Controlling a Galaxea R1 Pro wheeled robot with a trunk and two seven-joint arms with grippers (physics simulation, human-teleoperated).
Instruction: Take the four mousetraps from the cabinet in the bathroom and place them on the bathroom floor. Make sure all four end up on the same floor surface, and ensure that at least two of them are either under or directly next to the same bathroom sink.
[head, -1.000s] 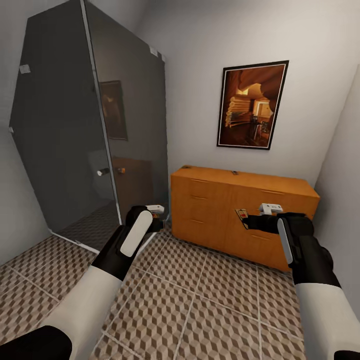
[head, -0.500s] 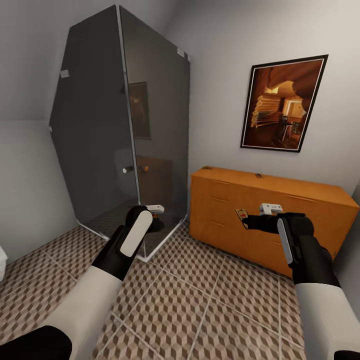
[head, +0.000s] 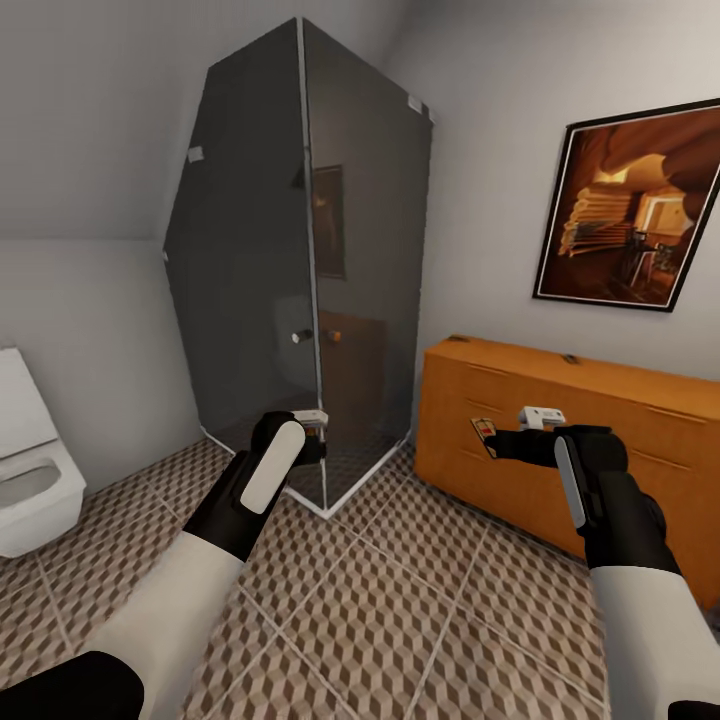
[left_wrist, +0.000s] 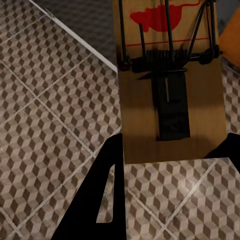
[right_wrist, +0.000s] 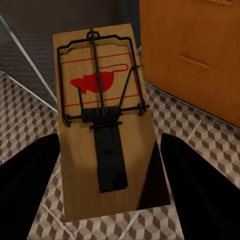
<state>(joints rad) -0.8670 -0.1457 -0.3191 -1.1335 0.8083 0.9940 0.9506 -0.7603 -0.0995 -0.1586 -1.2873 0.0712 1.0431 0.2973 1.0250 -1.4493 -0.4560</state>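
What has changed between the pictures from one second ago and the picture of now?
The head camera has turned toward the robot's left: the cabinet, framed picture and glass shower slid rightward in view, and a white toilet came into sight. Both end effectors stayed as they were, the left end effector and right end effector each still holding a mousetrap.

Your head camera sits high, looks forward and down over both arms toward dark glass shower enclosure (head: 300, 270) and low orange-brown wooden cabinet (head: 560, 440). Your left wrist camera sits very near small tan wooden mousetrap with red print (left_wrist: 170, 85), faces down at cube-patterned brown-beige tiled floor (left_wrist: 45, 130). Your right wrist camera, equally close to second like mousetrap (right_wrist: 102, 145), faces floor and cabinet front. All three views share floor; head and right wrist share cabinet.
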